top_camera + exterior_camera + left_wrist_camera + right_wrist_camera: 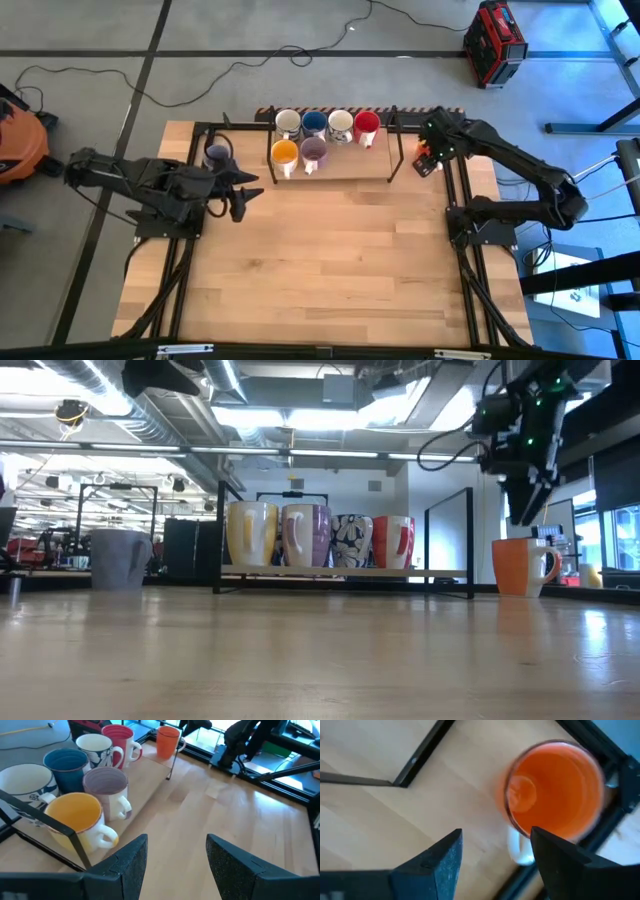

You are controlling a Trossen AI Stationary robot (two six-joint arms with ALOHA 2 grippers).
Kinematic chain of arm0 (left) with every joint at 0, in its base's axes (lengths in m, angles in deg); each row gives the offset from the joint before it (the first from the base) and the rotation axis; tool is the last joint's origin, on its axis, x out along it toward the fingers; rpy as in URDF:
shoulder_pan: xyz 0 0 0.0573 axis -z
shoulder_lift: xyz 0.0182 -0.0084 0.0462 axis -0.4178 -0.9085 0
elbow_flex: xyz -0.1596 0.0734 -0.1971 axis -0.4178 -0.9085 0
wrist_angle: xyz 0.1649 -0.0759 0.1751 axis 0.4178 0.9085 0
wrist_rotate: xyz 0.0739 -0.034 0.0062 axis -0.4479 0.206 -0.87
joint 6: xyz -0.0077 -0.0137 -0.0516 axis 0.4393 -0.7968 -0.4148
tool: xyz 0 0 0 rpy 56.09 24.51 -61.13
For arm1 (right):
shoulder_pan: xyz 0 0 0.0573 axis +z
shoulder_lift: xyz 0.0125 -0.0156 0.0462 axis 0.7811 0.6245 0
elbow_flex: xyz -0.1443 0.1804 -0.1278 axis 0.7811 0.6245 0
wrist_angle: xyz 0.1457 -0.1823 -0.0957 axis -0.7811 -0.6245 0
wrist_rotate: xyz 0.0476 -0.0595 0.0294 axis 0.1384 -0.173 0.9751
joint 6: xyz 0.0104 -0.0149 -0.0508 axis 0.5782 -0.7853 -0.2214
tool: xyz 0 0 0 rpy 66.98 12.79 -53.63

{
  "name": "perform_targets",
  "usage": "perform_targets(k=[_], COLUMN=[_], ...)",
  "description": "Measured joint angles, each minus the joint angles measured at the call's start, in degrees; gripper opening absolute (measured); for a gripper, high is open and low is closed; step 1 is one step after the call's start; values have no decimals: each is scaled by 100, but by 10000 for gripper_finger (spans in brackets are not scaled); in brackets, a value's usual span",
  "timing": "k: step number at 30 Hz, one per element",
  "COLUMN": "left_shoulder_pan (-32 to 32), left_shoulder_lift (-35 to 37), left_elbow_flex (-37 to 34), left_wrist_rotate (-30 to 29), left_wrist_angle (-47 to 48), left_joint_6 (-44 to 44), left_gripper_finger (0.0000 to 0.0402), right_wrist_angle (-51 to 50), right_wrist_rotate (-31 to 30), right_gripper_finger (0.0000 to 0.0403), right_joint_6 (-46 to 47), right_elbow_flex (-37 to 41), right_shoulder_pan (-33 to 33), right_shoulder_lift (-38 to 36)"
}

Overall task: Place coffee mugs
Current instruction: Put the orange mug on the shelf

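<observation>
Six coffee mugs stand on a black-framed rack [350, 168] at the table's far edge. White [288, 122], blue [314, 123], patterned white [340, 124] and red [366, 125] make up the back row. Yellow [285, 153] and purple [314, 152] stand in front. A grey mug [215, 155] stands on the table left of the rack. An orange mug [552, 790] stands on the table right of the rack, its white handle [520, 852] toward my right gripper [495, 850]. That gripper hangs open just above it, pointing down. My left gripper [252, 192] is open over the table, in front of the rack's left end.
Black frame rails [455, 200] run along the table's left and right sides, and the orange mug stands close against the right one. The wide wooden tabletop [330, 260] lies bare in front of the rack. A red toolbox [494, 42] sits on the floor beyond.
</observation>
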Motion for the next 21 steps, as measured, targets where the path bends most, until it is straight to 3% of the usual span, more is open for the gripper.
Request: perform_targets(k=[7,11,21], left_shoulder_pan=[-197,-229,-228], left_shoulder_lift=[0,0,0], left_elbow_flex=[0,0,0], left_wrist_rotate=[58,60,58], left_wrist_angle=[3,4,6], left_joint_6=[108,112,112], left_gripper_finger=[196,196,196], right_wrist_angle=[722,696,675], right_wrist_rotate=[-38,-287,-175], right_gripper_finger=[196,172,97], right_joint_6=[-115,-162,-397], right_elbow_flex=[311,316,316], right_shoulder_pan=[-1,-1,-6], right_shoulder_lift=[557,965,1214])
